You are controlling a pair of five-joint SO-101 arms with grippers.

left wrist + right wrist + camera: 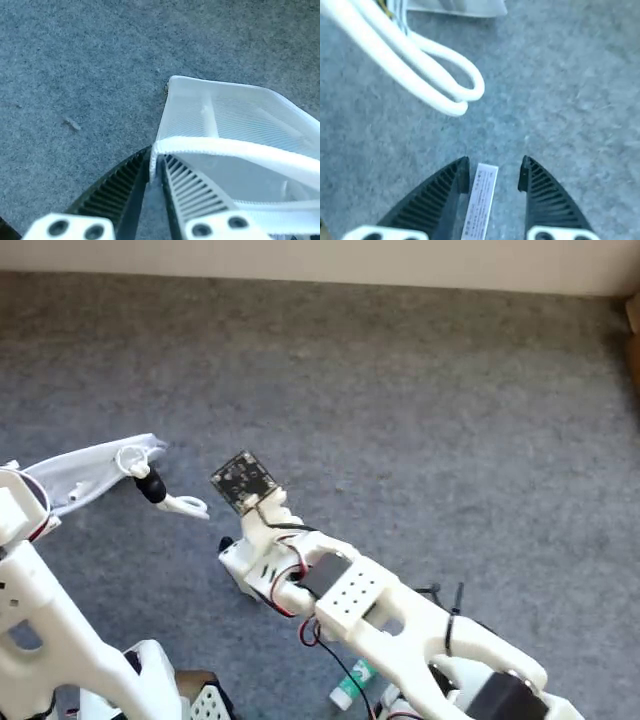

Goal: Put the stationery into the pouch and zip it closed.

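The white mesh pouch (85,472) is held up over the grey carpet at the left. My left gripper (155,165) is shut on the thick rim of the pouch (225,125). A white cord loop (186,506) with a black bead (150,486) trails from the pouch's end. My right gripper (492,172) stands open just above the carpet, beside that cord loop (447,85). A narrow white stationery piece with print (480,200) lies between the right gripper's fingers, and I cannot tell whether they touch it.
The right arm (350,590) reaches from the bottom right toward the pouch, with its camera board (245,483) on top. A small green and white item (350,688) lies under that arm near the front edge. Grey carpet (420,390) stretches behind and to the right.
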